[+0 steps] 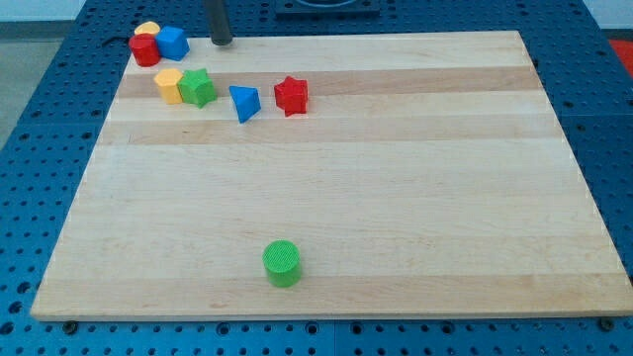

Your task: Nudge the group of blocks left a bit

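A cluster of blocks sits at the view's top left on the wooden board (336,198): a small yellow block (148,29), a red cylinder (144,49) and a blue block (173,43) touch one another. Just below lie a yellow block (169,85) touching a green star (198,87). A blue triangle (244,102) and a red star (291,95) lie to their right, apart. My tip (222,42) is at the board's top edge, right of the blue block with a gap between them.
A green cylinder (283,263) stands alone near the view's bottom, left of centre. The board rests on a blue perforated table (40,148).
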Action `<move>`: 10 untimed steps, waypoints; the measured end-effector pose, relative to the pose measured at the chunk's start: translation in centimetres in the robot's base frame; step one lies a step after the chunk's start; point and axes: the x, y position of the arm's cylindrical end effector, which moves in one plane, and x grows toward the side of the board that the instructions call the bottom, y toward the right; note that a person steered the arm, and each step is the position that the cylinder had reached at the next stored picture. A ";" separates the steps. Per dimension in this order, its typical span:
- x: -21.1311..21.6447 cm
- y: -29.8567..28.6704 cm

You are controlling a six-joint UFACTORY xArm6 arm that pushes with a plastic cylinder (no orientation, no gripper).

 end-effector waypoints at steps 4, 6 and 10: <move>0.0 0.2; 0.0 -0.3; 0.0 -2.5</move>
